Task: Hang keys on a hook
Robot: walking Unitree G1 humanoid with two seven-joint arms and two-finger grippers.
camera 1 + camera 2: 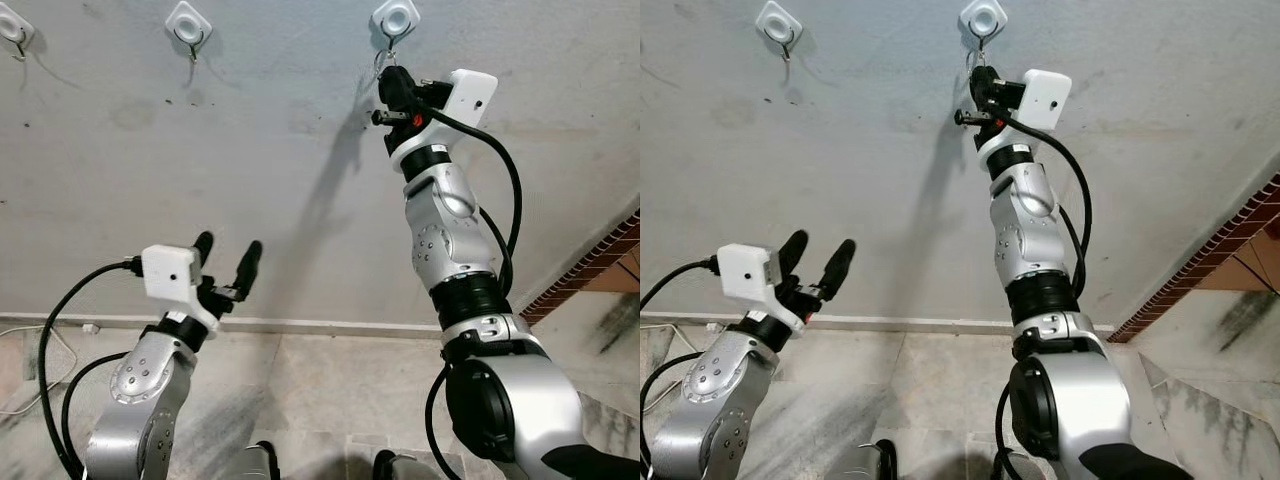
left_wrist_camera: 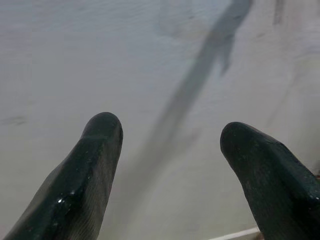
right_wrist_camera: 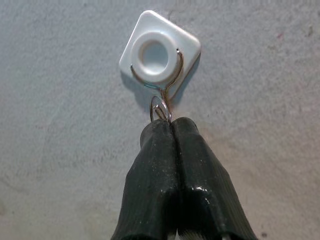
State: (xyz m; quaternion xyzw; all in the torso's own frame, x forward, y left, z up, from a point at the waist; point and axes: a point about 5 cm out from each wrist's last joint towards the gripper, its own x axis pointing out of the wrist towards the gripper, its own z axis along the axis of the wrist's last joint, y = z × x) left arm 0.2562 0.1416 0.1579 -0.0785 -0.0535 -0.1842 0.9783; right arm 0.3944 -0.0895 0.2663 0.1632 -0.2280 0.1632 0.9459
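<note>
Key ring [image 3: 160, 110] — you see its thin wire loop poking out from between the right gripper's [image 3: 172, 125] fingers, which are pressed tight together on it. The loop sits at the wire prong of the hook [image 3: 160, 54], a white square pad with a round centre stuck on the grey wall [image 3: 60, 150]; whether the ring is over the prong or only touching it, you cannot tell. The keys themselves are hidden behind the fingers.

Head view: your right arm [image 1: 450, 250] is stretched up the wall, gripper just under that hook. Two more hooks [image 1: 188, 24] sit along the same line to the left.

Left gripper [image 1: 225, 262] — held low, well apart from the hooks, fingers [image 2: 95, 165] spread wide with nothing between them, pointed at bare wall. Tiled floor [image 1: 320, 390] below.
</note>
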